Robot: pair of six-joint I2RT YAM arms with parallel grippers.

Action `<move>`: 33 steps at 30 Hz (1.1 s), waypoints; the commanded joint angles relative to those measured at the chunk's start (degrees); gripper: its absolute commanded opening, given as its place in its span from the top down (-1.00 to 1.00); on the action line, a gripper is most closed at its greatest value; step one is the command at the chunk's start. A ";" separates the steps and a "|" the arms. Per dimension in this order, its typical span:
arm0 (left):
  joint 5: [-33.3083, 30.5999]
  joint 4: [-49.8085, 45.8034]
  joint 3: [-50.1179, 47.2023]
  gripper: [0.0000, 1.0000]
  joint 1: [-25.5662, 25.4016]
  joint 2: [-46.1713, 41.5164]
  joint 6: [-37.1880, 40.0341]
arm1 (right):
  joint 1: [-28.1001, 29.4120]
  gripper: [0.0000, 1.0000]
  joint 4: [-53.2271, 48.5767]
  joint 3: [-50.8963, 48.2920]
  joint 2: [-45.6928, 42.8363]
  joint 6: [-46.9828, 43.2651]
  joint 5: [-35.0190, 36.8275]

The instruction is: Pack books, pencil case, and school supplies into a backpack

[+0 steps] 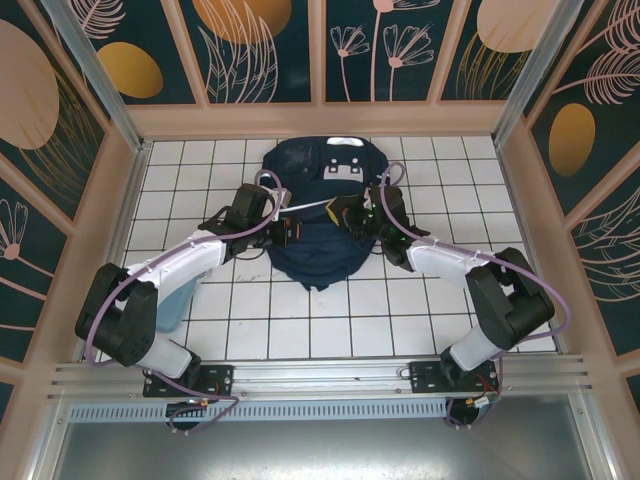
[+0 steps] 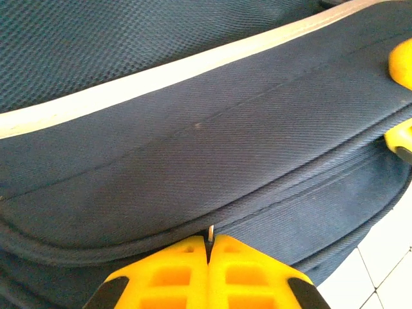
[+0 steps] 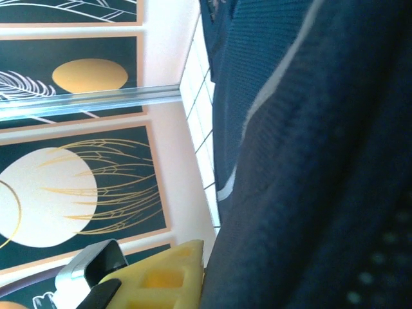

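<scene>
The dark navy backpack (image 1: 322, 190) lies flat in the middle of the tiled table, its white stripe (image 2: 161, 74) running across the front. My left gripper (image 2: 209, 243) is at the backpack's left side (image 1: 288, 222). Its yellow fingers are pressed together on a thin metal zipper pull (image 2: 210, 231) at the seam. My right gripper (image 1: 352, 216) is at the backpack's right side. One yellow finger (image 3: 170, 270) presses against a fold of navy fabric (image 3: 309, 193) that hides the other finger. The books, pencil case and school supplies are out of view.
A bluish object (image 1: 178, 305) lies partly hidden under my left arm near the left wall. Patterned wall panels (image 1: 270, 50) enclose the table on three sides. A metal rail (image 1: 320, 375) runs along the near edge. Bare white tiles (image 1: 320, 320) lie in front of the backpack.
</scene>
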 commanded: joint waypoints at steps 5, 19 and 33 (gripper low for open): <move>-16.54 -7.87 0.91 1.00 1.15 -3.37 0.14 | -1.11 1.00 -6.23 -2.29 -10.13 -3.59 11.15; -13.37 -6.07 9.55 0.92 6.23 6.00 -1.48 | -5.00 1.00 -10.27 -1.57 -13.29 -7.42 10.42; -24.31 -15.22 -3.05 -0.73 11.84 -7.84 -10.73 | -5.17 1.00 -9.23 0.16 -9.25 -7.82 6.68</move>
